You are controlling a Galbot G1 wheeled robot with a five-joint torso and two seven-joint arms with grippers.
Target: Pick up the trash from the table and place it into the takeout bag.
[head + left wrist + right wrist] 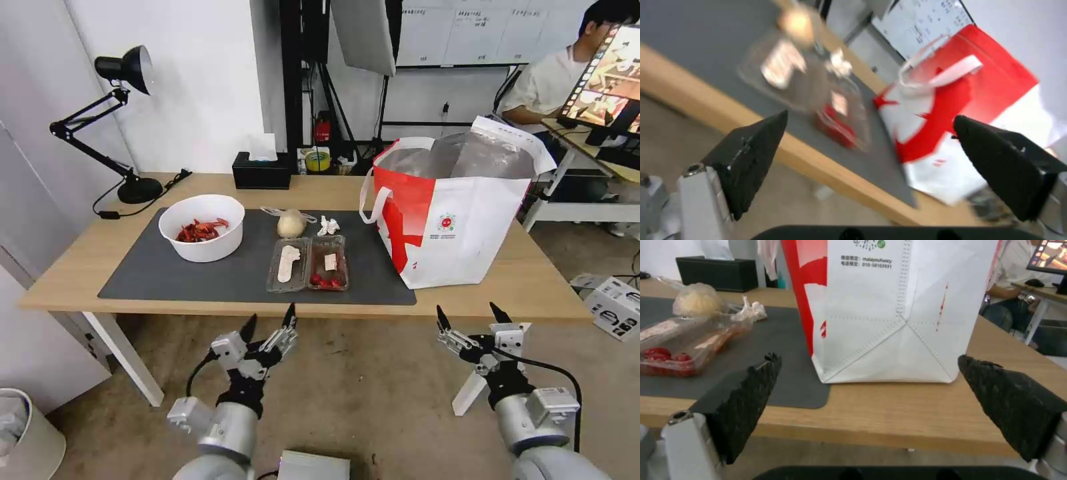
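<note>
On the table [87,253] a dark grey mat carries the trash: a white bowl of red shells [201,227], a beige wrapped lump [291,223], a crumpled white tissue [328,226] and a clear hinged tray [308,264]. The red-and-white takeout bag [453,213] stands open at the mat's right end. Both arms are raised in front of the table's front edge. My left gripper [270,322] is open and empty in front of the tray [813,96]. My right gripper [469,315] is open and empty in front of the bag [893,313]. The right wrist view also catches the tray [680,343], lump [698,300] and tissue [751,310].
A black desk lamp [113,113] stands at the table's back left, its cable trailing along the wood. A black tissue box [261,170] sits at the back middle. A bin [27,433] is on the floor at the left, a person at a desk behind the bag.
</note>
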